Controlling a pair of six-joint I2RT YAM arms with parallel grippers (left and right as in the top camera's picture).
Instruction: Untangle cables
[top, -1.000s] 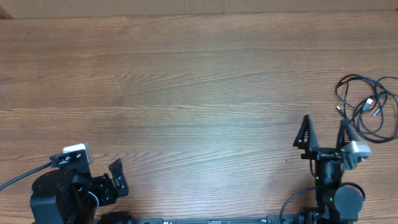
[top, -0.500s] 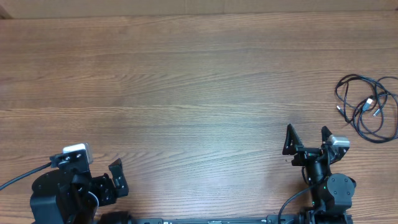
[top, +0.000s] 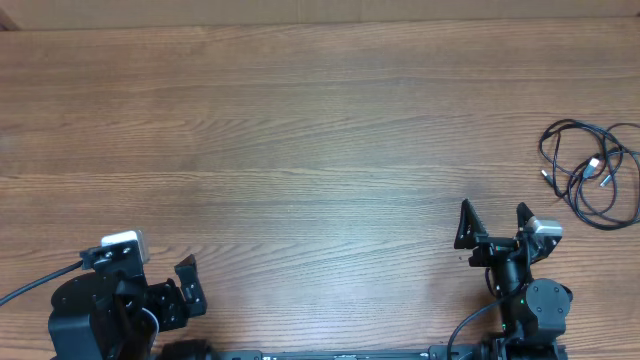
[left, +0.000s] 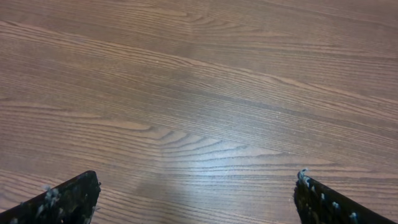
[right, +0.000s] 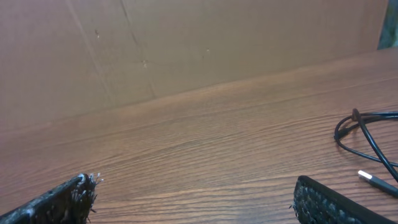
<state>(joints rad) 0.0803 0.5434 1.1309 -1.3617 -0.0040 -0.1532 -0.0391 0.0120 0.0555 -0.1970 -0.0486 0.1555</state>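
Wood grain everywhere, matt black at the edges.
The table (top: 300, 120) shows brown wood grain, smooth, with a soft sheen under the left wrist camera. The cables (top: 590, 175) are thin black cord, smooth and faintly glossy, and a plug tip (right: 373, 179) gleams silvery metal. On the left gripper (left: 196, 193) the fingers (left: 65, 200) look rough and black, flecked with pale specks, and the right gripper (right: 193, 199) shows the same knobbly black texture. Behind, there's a matt brown panel (right: 186, 43), cardboard by the look.
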